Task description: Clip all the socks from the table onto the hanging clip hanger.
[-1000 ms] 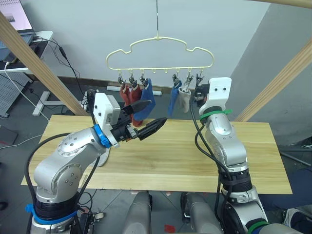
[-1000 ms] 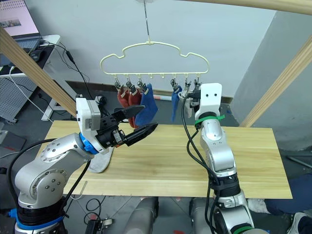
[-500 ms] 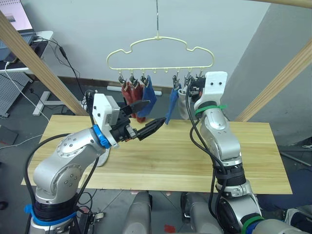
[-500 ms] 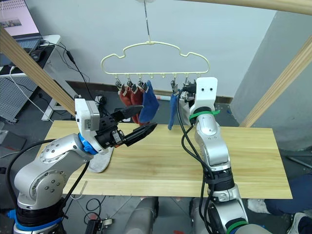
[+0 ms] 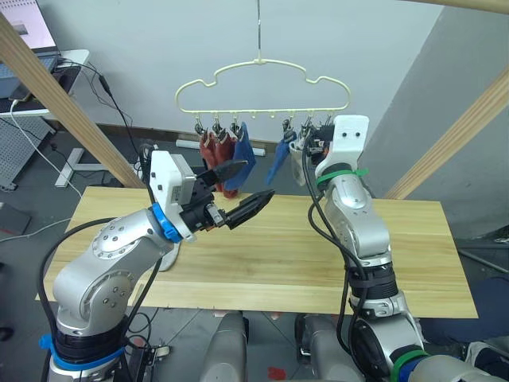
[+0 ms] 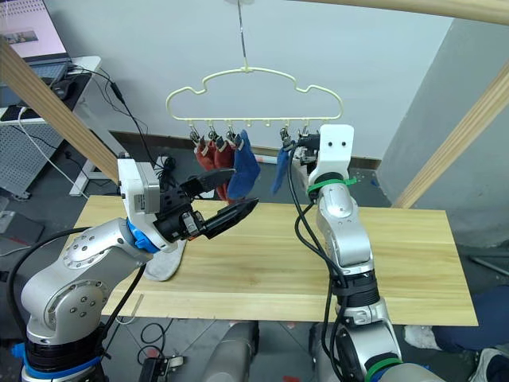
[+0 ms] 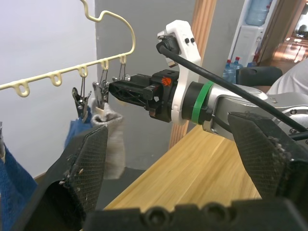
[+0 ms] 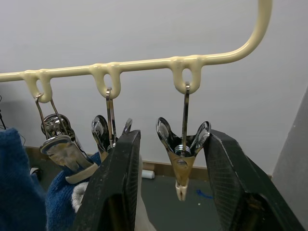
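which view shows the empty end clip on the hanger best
The right wrist view: the empty end clip hangs close up between the right gripper's open fingers, with nothing in it. The left wrist view shows it side-on at that gripper's tip, beside the grey sock. In the eye views it is tiny under the clip hanger, partly behind the arm.
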Robot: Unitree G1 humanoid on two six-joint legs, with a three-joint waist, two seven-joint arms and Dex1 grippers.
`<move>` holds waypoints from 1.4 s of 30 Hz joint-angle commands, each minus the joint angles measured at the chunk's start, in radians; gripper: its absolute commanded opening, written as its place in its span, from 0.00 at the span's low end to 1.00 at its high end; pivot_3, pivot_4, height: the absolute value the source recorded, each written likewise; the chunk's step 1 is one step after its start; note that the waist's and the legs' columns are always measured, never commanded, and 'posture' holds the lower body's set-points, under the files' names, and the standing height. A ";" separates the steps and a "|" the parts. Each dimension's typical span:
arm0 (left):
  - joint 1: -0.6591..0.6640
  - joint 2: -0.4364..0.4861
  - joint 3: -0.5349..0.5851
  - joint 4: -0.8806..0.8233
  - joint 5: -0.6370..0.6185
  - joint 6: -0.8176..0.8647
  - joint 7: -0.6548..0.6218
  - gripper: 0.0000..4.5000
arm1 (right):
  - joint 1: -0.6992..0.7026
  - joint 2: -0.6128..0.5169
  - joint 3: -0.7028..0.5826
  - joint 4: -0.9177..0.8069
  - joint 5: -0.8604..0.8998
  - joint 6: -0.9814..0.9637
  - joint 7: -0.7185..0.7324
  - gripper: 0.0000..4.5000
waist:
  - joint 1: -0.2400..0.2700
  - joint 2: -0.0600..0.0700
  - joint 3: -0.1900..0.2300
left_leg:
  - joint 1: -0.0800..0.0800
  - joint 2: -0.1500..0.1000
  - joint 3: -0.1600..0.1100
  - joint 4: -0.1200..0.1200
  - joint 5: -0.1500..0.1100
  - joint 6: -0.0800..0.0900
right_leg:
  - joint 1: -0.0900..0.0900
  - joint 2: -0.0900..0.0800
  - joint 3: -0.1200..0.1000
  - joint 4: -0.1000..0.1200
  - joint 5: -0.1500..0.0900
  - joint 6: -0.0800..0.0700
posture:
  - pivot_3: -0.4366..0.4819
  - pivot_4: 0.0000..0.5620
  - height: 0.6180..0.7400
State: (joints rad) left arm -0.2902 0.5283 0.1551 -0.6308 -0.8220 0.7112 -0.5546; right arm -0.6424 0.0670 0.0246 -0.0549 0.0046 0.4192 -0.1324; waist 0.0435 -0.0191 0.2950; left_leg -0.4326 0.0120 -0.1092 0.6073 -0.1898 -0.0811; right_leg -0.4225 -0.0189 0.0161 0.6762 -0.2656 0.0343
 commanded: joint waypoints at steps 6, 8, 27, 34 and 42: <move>0.002 0.010 -0.009 -0.047 -0.002 -0.030 0.001 0.97 | -0.035 0.004 -0.006 -0.002 0.001 -0.044 0.007 0.45 | 0.012 0.000 0.000 | 0.000 0.000 0.000 0.000 0.000 0.000 | 0.000 0.000 0.000 0.000 0.000 0.000 | 0.79 0.48 1.00; 0.002 0.009 -0.009 -0.048 -0.002 -0.031 0.003 0.97 | -0.040 0.004 -0.006 0.002 0.001 -0.048 0.007 0.45 | 0.012 0.000 0.000 | 0.000 0.000 0.000 0.000 0.000 0.000 | 0.000 0.000 0.000 0.000 0.000 0.000 | 0.79 0.48 1.00; -0.009 0.014 -0.024 -0.051 -0.005 -0.038 0.014 0.97 | -0.038 0.005 -0.015 0.020 0.013 -0.048 0.013 0.04 | 0.013 0.000 0.000 | 0.000 0.000 0.000 0.000 0.000 0.000 | 0.000 0.000 0.000 0.000 0.002 -0.003 | 0.80 0.49 1.00; 0.023 0.010 -0.012 -0.029 0.001 -0.023 0.054 0.97 | -0.023 -0.034 -0.023 0.001 0.026 -0.022 0.049 0.00 | 0.013 0.000 0.000 | 0.000 0.000 0.000 0.000 0.000 0.000 | 0.000 0.000 0.000 0.000 0.002 -0.003 | 0.79 0.49 1.00; 0.113 0.037 -0.015 0.383 0.360 -0.158 0.182 0.97 | -0.003 -0.224 -0.050 -0.075 0.129 0.162 0.272 0.00 | 0.019 0.000 0.000 | 0.001 0.000 0.000 0.000 0.000 0.000 | 0.000 0.000 -0.001 0.002 -0.002 0.000 | 0.75 0.52 1.00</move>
State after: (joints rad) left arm -0.1705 0.5653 0.1195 -0.3088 -0.5168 0.6050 -0.3953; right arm -0.6642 -0.1361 -0.0063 -0.0989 0.1131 0.5379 0.1062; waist 0.0630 -0.0187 0.2952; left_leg -0.4311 0.0120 -0.1092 0.6073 -0.1897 -0.0806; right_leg -0.4221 -0.0188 0.0154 0.6779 -0.2678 0.0340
